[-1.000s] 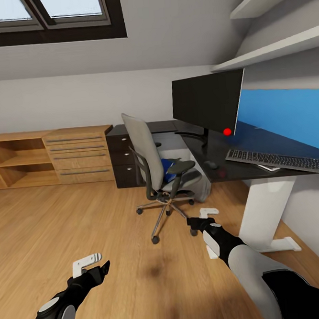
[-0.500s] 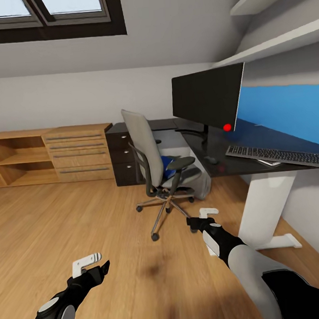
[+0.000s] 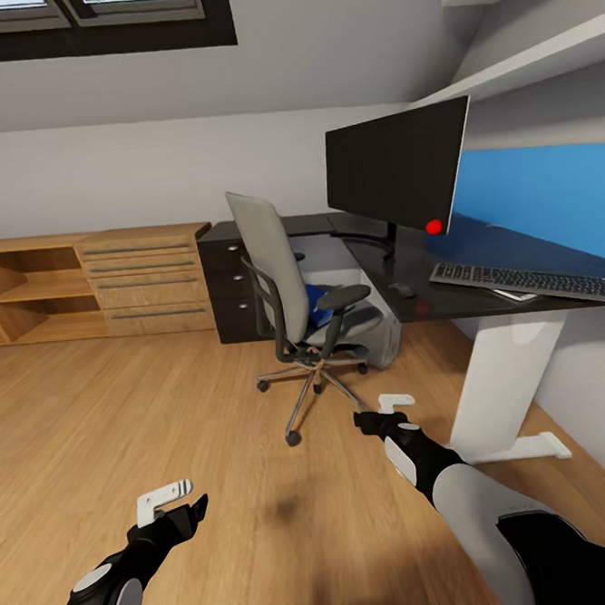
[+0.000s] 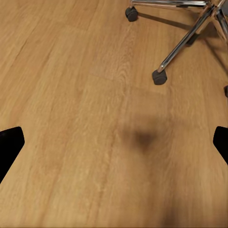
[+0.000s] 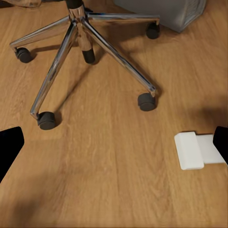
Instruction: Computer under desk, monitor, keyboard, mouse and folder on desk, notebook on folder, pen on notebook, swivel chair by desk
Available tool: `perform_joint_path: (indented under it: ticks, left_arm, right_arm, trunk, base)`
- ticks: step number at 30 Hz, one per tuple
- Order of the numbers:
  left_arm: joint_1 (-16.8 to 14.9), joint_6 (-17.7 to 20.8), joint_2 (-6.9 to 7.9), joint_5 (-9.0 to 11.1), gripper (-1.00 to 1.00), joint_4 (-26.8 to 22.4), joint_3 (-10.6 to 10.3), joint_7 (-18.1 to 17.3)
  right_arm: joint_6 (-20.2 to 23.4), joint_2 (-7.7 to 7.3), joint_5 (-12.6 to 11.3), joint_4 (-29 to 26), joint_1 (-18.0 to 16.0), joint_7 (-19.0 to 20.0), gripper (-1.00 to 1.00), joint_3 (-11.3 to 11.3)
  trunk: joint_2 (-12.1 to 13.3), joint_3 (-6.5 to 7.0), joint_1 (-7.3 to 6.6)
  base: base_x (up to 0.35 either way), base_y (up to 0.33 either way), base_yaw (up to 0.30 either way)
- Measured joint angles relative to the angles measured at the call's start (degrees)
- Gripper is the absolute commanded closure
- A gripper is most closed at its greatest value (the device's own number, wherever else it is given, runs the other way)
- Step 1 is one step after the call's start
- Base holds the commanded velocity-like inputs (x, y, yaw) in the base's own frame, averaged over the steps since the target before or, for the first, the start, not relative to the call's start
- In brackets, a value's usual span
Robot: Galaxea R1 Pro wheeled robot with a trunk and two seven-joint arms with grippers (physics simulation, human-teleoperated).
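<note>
The grey swivel chair [image 3: 287, 281] stands on the wood floor in front of the black desk [image 3: 399, 263], turned side-on to me. The blue folder [image 3: 318, 303] lies on its seat. On the desk are the wide black monitor [image 3: 396, 163], the keyboard [image 3: 528, 281], the small black mouse [image 3: 400, 288] and a pale notebook [image 3: 518, 295] by the keyboard's front edge. The grey computer [image 3: 384, 334] sits under the desk behind the chair. My left gripper [image 3: 180, 504] and right gripper [image 3: 382, 412] hang open and empty above the floor, short of the chair's chrome base [image 5: 85, 42]. The pen is out of view.
A light wooden drawer chest [image 3: 146, 278] and open shelving [image 3: 20, 293] line the back wall. The desk's black drawer unit [image 3: 229, 295] stands beside them. The desk's white leg [image 3: 499, 378] and foot [image 5: 194, 149] are just right of my right arm. Wall shelves [image 3: 520, 58] hang above.
The whole picture has shifted: the camera moved closer and the desk and chair sit higher in view. Both arms hold the same pose.
</note>
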Motion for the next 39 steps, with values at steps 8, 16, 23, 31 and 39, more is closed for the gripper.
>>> perform_joint_path:
  ticks: [8,16,23,31,39]
  left_arm:
    - [0.0,0.0,-0.05,0.0,-1.0,0.0,0.0,0.0]
    - [0.0,0.0,-0.04,0.0,-1.0,0.0,0.0,0.0]
    - [0.0,-0.2,0.02,0.0,-1.0,0.1,0.1,0.0]
    - [0.0,-0.3,0.03,0.0,-1.0,0.1,0.2,-0.1]
    - [0.0,-0.4,0.03,0.0,-1.0,0.1,0.2,-0.1]
  right_arm:
    - [0.0,-0.02,0.1,0.0,0.0,0.0,-1.0,0.0]
    - [-0.1,-0.02,0.1,0.0,0.0,0.0,-1.0,0.0]
    - [-0.1,-0.06,0.1,0.0,0.0,0.0,-1.0,0.0]
    - [-0.6,0.05,0.1,-0.2,0.0,0.0,-1.0,0.1]
    - [-4.6,0.17,0.0,-0.3,0.0,-0.2,-1.0,0.1]
  trunk:
    - [-0.1,-1.77,0.21]
    - [-0.2,-2.45,0.28]
    - [-0.2,-2.45,0.28]
    - [-0.2,-2.45,0.28]
    - [-0.2,-2.45,0.28]
  base:
    - [0.0,0.0,0.0]
    - [0.0,0.0,0.0]
    - [0.0,0.0,0.0]
    - [0.0,0.0,0.0]
    - [0.0,0.0,-0.007]
